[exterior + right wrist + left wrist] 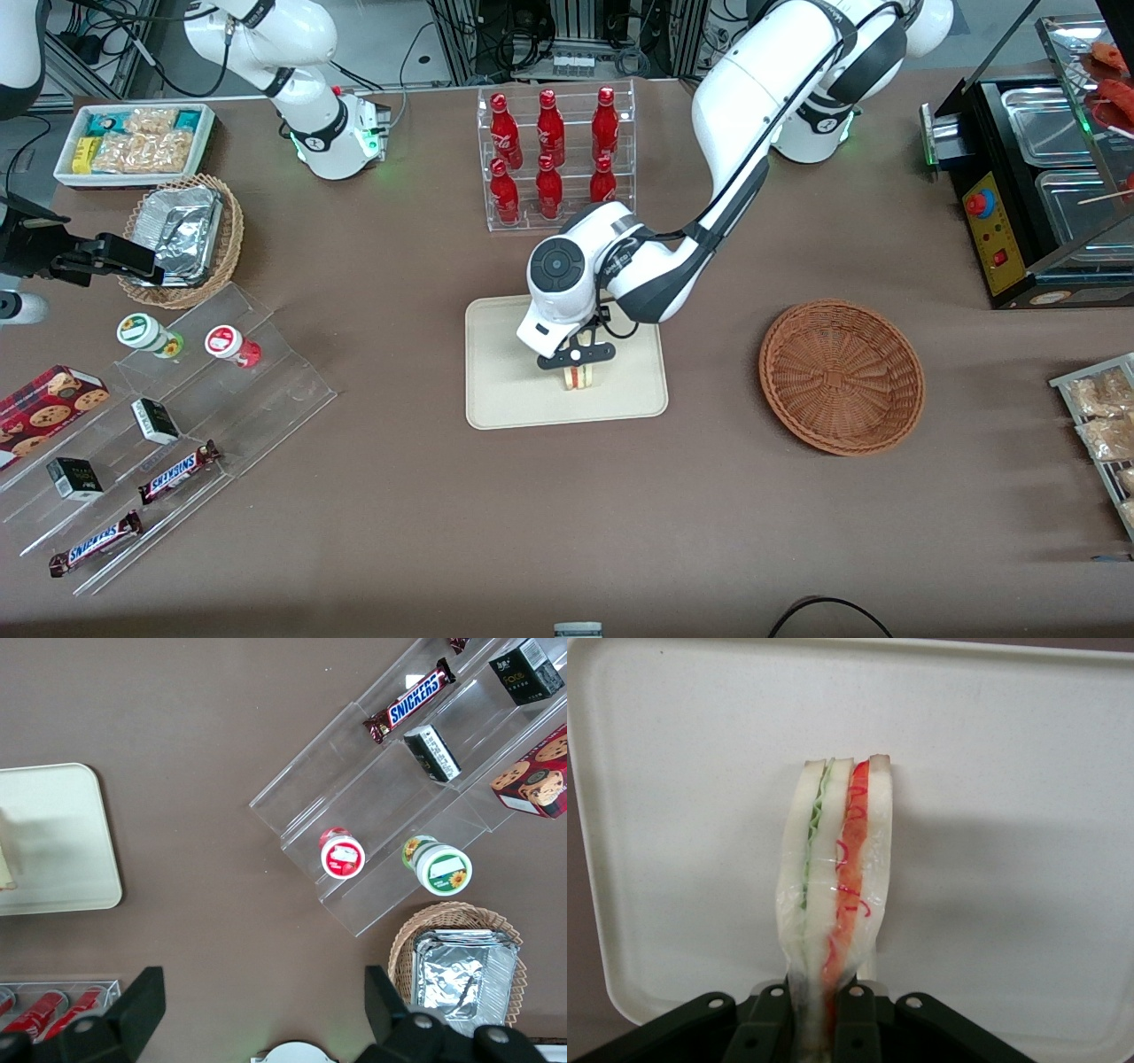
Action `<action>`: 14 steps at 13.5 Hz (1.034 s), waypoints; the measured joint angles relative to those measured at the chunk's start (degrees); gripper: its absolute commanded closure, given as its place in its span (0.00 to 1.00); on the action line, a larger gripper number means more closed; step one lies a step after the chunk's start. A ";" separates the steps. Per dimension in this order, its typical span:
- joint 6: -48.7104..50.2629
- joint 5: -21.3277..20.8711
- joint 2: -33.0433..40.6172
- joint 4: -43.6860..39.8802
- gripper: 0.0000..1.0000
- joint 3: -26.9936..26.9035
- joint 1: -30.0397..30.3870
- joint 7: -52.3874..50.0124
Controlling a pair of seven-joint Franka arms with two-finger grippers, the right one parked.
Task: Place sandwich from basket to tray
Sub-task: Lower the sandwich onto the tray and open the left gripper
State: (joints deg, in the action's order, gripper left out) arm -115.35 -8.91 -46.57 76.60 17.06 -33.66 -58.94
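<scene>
front view: high, looking steeply down on the whole desk (pixel 425 532), far off, both arm bases at 12 o'clock. left wrist view: very near, looking past the tool (pixel 824 1028) down onto the tray (pixel 1028 744) with the sandwich (pixel 837 877) pinched upright in it. right wrist view: looks straight down from mid height at the parked arm's end of the desk. shared: tray (pixel 496 372) corner (pixel 62 842) shows in all three; the clear stepped rack (pixel 177 416) (pixel 390 806) in front and right wrist views.
</scene>
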 measured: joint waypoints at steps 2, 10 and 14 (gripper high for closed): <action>-0.62 -0.03 -0.38 -0.16 1.00 -0.04 0.00 -0.26; -2.09 -0.08 -0.93 -0.54 0.00 -0.78 -0.03 -1.62; -1.07 -0.08 0.23 -2.52 0.00 -0.86 0.29 -1.65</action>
State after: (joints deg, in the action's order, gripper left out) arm -116.42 -8.99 -46.34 74.08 16.20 -33.37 -60.59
